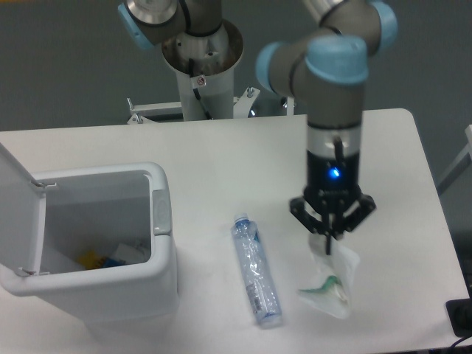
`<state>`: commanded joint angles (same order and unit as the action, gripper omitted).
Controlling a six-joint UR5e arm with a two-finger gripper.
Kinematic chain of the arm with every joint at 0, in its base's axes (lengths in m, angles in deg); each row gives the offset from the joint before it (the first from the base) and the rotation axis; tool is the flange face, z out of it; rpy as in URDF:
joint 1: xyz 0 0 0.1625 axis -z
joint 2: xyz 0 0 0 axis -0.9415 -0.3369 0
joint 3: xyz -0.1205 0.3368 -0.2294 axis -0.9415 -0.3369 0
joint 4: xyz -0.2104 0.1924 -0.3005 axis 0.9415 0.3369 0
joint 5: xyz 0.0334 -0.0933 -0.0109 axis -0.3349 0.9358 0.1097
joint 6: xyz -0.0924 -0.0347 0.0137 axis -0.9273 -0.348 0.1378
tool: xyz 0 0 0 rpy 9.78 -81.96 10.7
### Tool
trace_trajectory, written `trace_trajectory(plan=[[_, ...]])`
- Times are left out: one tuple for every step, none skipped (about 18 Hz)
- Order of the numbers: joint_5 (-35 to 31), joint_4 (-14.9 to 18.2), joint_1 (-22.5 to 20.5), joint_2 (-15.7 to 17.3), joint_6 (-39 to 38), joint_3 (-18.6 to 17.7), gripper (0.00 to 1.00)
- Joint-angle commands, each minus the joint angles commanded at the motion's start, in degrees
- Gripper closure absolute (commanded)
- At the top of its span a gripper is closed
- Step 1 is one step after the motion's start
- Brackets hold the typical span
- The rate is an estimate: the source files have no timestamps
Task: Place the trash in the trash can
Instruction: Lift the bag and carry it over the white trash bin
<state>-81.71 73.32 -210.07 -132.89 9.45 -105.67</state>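
Observation:
The clear bluish plastic water bottle (256, 271) lies on the table, cap end pointing away, between the bin and the gripper. The crumpled clear-white wrapper (333, 284) with a green mark hangs from my gripper (329, 242), its lower end well above the table. The gripper points down at a slant and its fingers are pinched on the wrapper's top edge. The white trash can (161, 243) stands at the front left with its lid (16, 214) flipped open to the left and a grey latch tab (160, 212) on its right rim.
Inside the bin lie a few small items, yellow, blue and white (110, 256). The arm's base column (200, 74) stands behind the table's far edge. A dark object (461, 318) sits at the front right corner.

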Motion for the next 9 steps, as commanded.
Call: trace_trajectory(plan=[[0.2, 0.1, 1.3, 1.8, -2.3, -0.3, 1.0], [0.3, 0.1, 3.0, 2.9, -4.5, -0.6, 1.0], [0.0, 0.1, 5.2, 4.1, -6.7, -1.0, 1.0], [0.0, 0.1, 6.7, 5.4, -8.0, -1.3, 1.0], [0.3, 0.1, 8.0, 6.0, -8.5, -1.4, 1.0], [0.2, 0.1, 10.0, 6.8, -9.0, -1.8, 1.0], [0.1, 0.1, 12.0, 7.1, -9.3, -2.5, 1.0], [0.1, 0.1, 15.1, 7.5, -9.7, -3.9, 1.0], [0.0, 0.0, 17.0, 7.8, -9.3, -5.1, 1.0]])
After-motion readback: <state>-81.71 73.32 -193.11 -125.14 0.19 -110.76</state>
